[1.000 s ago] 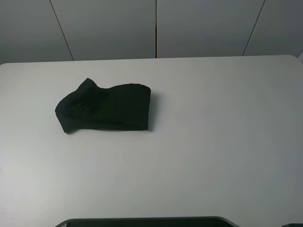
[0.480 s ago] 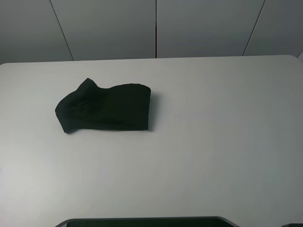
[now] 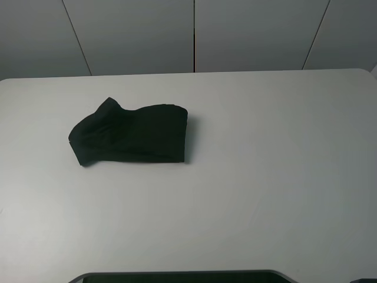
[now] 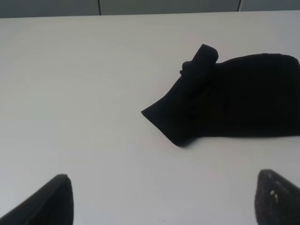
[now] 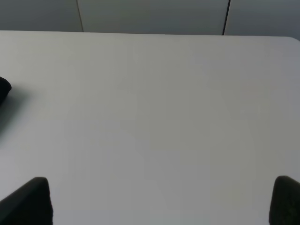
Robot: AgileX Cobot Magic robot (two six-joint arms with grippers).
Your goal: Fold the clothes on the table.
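Note:
The clothes [image 3: 131, 134] lie as a compact black folded bundle on the left half of the white table [image 3: 265, 153]; no print shows. Neither arm appears in the high view. In the left wrist view the bundle [image 4: 229, 105] sits well ahead of my left gripper [image 4: 164, 199], whose two dark fingertips [image 4: 47, 201] stand wide apart with only bare tabletop between them. My right gripper [image 5: 161, 201] is open too, over bare table, and only a sliver of the black cloth [image 5: 3, 89] shows at the edge of that view.
Grey wall panels [image 3: 194, 35] rise behind the table's far edge. A dark curved edge [image 3: 177, 276] runs along the near side of the table in the high view.

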